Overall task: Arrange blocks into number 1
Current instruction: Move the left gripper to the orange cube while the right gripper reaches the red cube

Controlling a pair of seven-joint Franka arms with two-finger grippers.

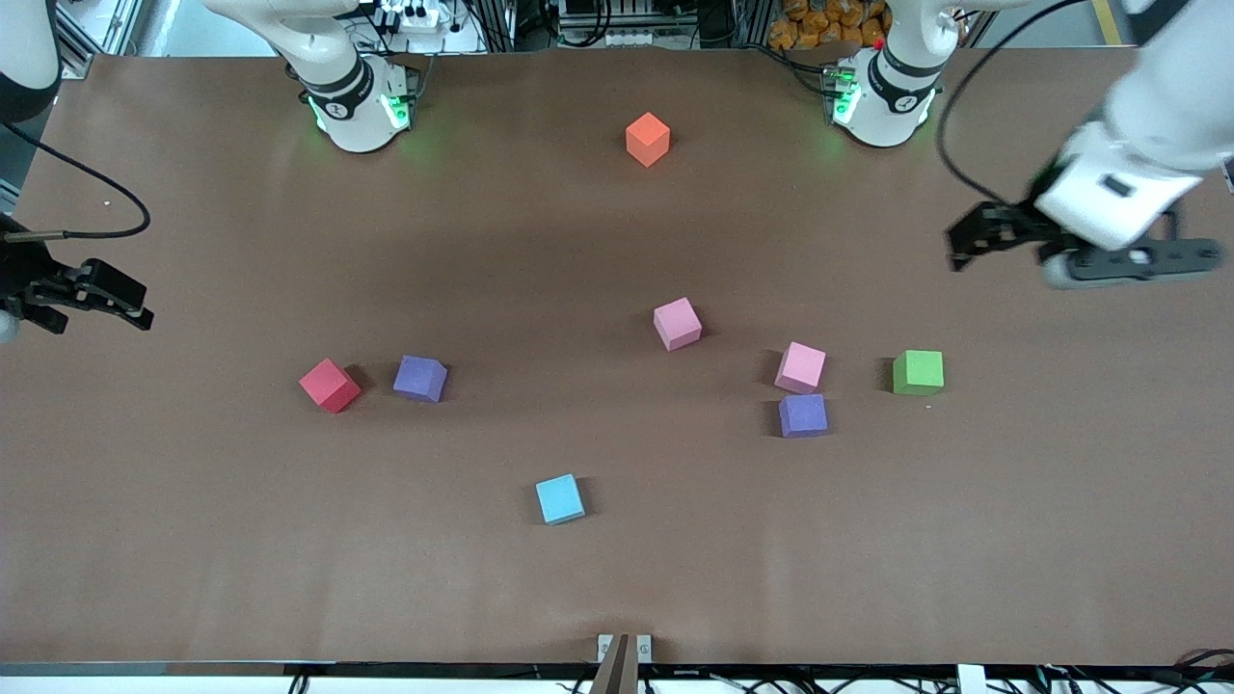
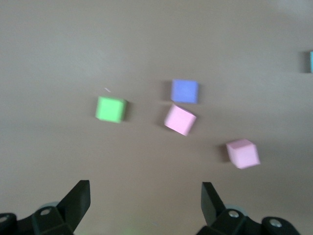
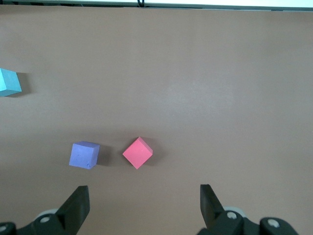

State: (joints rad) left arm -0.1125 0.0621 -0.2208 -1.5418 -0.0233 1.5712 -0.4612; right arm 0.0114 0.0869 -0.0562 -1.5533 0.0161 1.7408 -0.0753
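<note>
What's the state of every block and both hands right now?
orange block: alone, between the arm bases
red block: beside a purple block, apart
pink block: alone
second pink block: touching the second purple block
green block: loose
light blue block: loose
left hand: open, empty
right hand: open, empty

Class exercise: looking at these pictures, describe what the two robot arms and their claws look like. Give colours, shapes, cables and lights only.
Both arms are glossy white with rounded segments and black joint bands; green lights glow at their bases. The left claw and the right claw are black, each with two wedge-shaped fingers on a black body with small round fittings. A thin black cable loops to each wrist.
</note>
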